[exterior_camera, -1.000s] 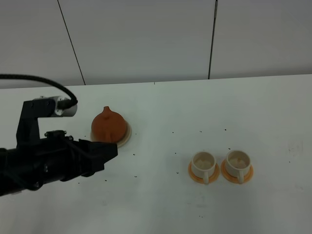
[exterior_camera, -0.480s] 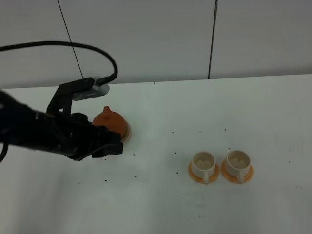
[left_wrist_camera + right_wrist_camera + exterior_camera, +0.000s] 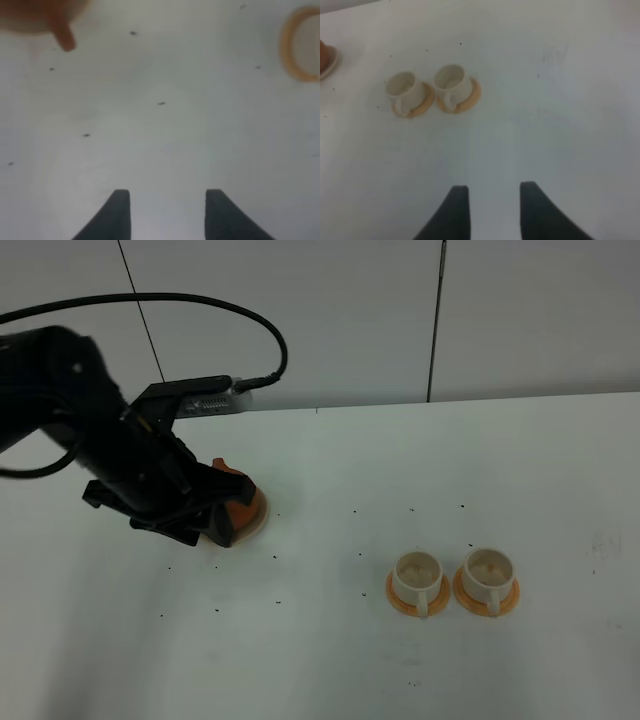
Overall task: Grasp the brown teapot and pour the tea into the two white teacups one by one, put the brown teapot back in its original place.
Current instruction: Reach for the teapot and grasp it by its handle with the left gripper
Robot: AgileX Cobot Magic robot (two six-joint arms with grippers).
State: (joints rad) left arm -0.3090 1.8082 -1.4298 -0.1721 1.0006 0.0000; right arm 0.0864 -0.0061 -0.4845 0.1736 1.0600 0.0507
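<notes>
The brown teapot (image 3: 238,508) sits on the cream-beige coaster (image 3: 258,523) at the left of the table, partly hidden by my left arm (image 3: 140,460), which reaches over it. In the left wrist view the teapot (image 3: 35,12) is a blur beyond and to one side of my open, empty left gripper (image 3: 167,212). The two white teacups (image 3: 417,575) (image 3: 488,570) stand side by side on orange saucers at the right. My right gripper (image 3: 492,207) is open and empty, well short of the cups (image 3: 402,86) (image 3: 451,77).
A black cable (image 3: 250,320) loops above my left arm. Small dark specks (image 3: 355,512) dot the white table. A panelled wall (image 3: 430,320) rises behind the table's far edge. An orange saucer rim (image 3: 295,45) shows in the left wrist view.
My left arm has swung from the front left up and back to the teapot and now covers its left side. Teapot and cups have not moved.
</notes>
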